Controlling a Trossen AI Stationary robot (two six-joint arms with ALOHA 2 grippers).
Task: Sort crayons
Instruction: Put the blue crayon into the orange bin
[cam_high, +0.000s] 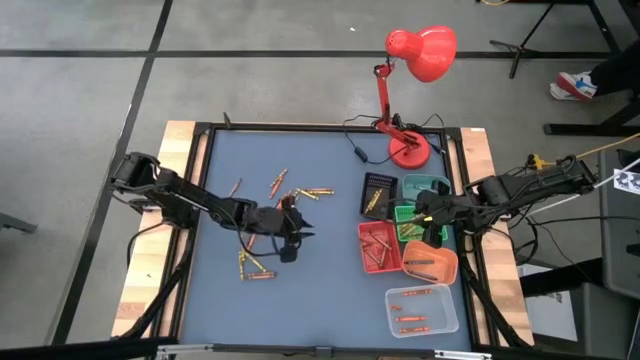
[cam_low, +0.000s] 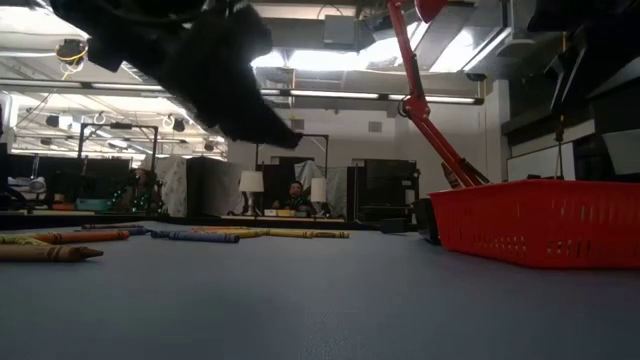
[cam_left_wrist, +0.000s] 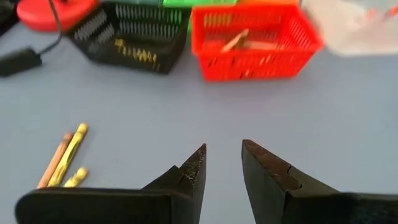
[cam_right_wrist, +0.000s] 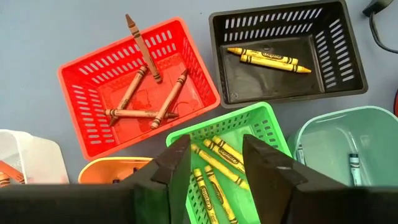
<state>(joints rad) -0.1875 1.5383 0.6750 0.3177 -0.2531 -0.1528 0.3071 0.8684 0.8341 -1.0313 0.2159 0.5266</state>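
Loose crayons (cam_high: 310, 192) lie flat on the blue mat, with more near my left gripper (cam_high: 256, 268). My left gripper (cam_left_wrist: 222, 165) hovers open over bare mat at mid-table (cam_high: 292, 236), nothing between its fingers; a few crayons (cam_left_wrist: 65, 158) lie to one side of it. My right gripper (cam_right_wrist: 216, 158) stands open above the green tray (cam_right_wrist: 261, 121), which holds several yellow-green crayons (cam_right_wrist: 214, 163). The red tray (cam_right_wrist: 99, 81) holds brown-red crayons (cam_right_wrist: 134, 93), the black tray (cam_right_wrist: 286, 53) two yellow ones (cam_right_wrist: 267, 59).
Six small trays cluster at the mat's right: black (cam_high: 378, 193), teal (cam_high: 425, 187), green (cam_high: 405, 213), red (cam_high: 378, 247), orange (cam_high: 430, 262), clear (cam_high: 420, 308). A red desk lamp (cam_high: 410, 150) stands at the far right with its cord (cam_high: 355, 152) on the mat.
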